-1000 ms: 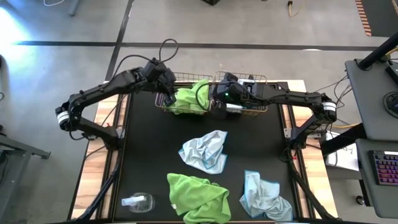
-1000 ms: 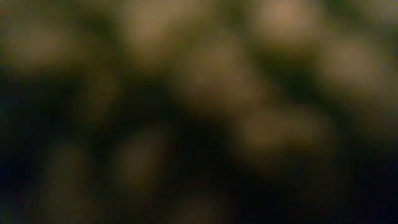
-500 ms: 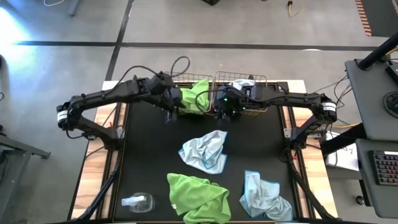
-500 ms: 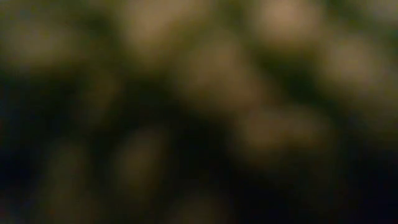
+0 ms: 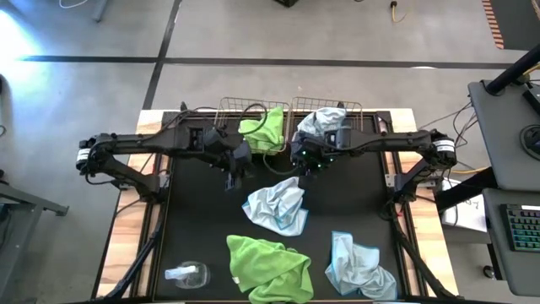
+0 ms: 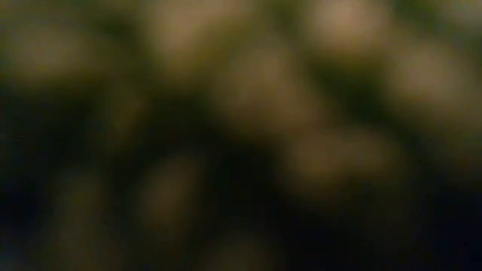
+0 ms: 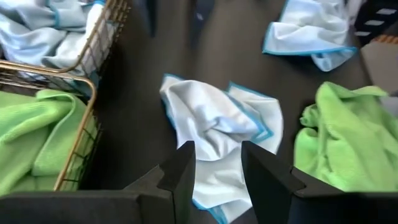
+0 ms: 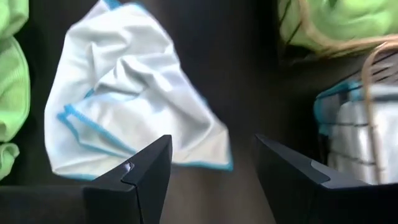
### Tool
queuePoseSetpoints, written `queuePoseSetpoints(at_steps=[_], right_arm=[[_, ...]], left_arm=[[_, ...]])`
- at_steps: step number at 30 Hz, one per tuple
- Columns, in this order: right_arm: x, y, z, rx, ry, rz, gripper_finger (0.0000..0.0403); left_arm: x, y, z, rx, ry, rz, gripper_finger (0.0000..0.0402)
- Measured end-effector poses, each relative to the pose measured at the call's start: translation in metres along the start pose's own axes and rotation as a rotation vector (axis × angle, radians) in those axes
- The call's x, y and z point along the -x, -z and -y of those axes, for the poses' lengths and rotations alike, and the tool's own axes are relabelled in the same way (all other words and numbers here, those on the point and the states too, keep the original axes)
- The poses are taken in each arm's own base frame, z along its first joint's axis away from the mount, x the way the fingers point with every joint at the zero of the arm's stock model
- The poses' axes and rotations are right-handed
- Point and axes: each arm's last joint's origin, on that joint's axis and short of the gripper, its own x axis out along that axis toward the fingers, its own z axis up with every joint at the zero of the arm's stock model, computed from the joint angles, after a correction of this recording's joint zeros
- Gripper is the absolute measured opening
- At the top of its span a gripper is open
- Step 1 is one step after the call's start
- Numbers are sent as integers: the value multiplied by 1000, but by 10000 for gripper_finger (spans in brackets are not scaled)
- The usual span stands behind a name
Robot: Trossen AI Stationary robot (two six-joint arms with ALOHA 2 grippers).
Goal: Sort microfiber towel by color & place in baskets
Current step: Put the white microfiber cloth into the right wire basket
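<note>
Two wire baskets stand side by side at the table's far edge. The left basket (image 5: 228,108) holds a lime green towel (image 5: 262,128). The right basket (image 5: 359,107) holds a pale blue towel (image 5: 322,121). On the black mat lie a crumpled pale blue towel (image 5: 277,206), a green towel (image 5: 268,268) and another blue towel (image 5: 359,268). My left gripper (image 5: 234,169) (image 7: 214,149) hovers open just on the near side of the left basket. My right gripper (image 5: 309,162) (image 8: 212,140) hovers open on the near side of the right basket. Both stand above the middle blue towel (image 7: 217,121) (image 8: 130,106).
A clear bottle-like object (image 5: 187,274) lies at the near left corner. Wooden table edges (image 5: 143,169) flank the black mat. The low view shows only blur. Bare mat lies between the baskets and the middle towel.
Both grippers have drawn back from the baskets toward the table's near edge. The left one has swung from the left basket's left end toward the middle. The right one has come out of the right basket and tipped further down. The blue towel in that basket now shows.
</note>
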Motion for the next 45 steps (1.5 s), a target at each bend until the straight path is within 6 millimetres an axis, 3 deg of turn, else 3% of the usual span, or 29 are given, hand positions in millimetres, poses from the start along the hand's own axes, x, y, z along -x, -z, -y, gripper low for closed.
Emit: queuePoseSetpoints(at_steps=[10, 22, 27, 38, 45], right_arm=[[-24, 15, -17, 17, -28, 6, 215], [-38, 21, -19, 95, -76, -12, 215], [-58, 22, -22, 67, -85, -65, 215], [-104, 29, -30, 82, -85, -173, 215], [-119, 31, -31, 99, -83, -201, 215]], left_arm=[[-4, 4, 21, 4, -2, -15, 115], [-37, 40, 25, 73, -19, -86, 115], [-46, 53, 28, 94, -14, -114, 115], [-47, 53, 37, 42, 13, -102, 115], [-47, 53, 37, 34, 13, -100, 115]])
